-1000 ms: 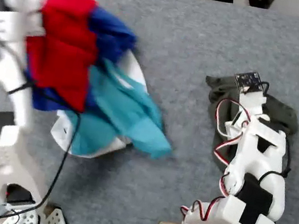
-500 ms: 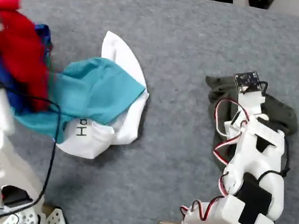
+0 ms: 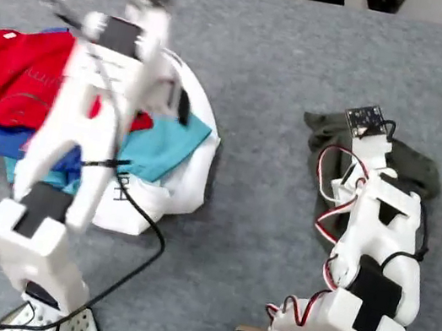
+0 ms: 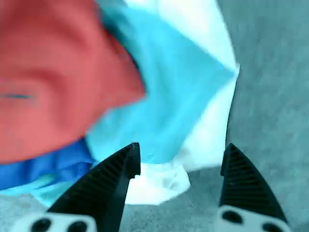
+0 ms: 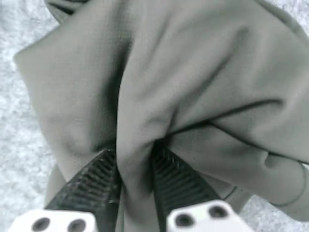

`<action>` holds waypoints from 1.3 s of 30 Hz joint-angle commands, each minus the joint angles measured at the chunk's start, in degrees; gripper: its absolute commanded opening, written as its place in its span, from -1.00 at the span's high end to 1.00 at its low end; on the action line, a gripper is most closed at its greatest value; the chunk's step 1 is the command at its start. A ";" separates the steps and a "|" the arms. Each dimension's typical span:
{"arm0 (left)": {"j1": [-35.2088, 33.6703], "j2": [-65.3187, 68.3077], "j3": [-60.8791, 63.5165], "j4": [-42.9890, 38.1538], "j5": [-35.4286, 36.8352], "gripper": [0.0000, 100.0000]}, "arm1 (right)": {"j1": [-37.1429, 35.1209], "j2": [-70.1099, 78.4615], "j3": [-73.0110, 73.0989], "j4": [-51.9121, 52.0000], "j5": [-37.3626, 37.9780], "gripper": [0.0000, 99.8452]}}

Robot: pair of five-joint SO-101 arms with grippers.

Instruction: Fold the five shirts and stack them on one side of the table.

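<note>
Olive shirt (image 3: 419, 170), 3 o'clock: limp, light; your right gripper (image 5: 133, 150) pinches a fold. Shirt pile (image 3: 5, 76), 9 o'clock: tangled; left gripper (image 4: 182, 147) gapes empty; grasp hems.

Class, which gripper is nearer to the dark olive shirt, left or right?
Right. The right gripper is shut on a fold of the dark olive shirt; the left gripper hangs open above the pile of coloured shirts, well apart from it.

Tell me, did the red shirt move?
Yes. The red shirt went left in the high view, away from the olive shirt, which stayed put.
</note>
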 commanded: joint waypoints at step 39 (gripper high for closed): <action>-48.00 13.85 -52.75 4.84 0.70 0.96 | -1.63 -1.10 0.04 -1.58 -0.44 1.00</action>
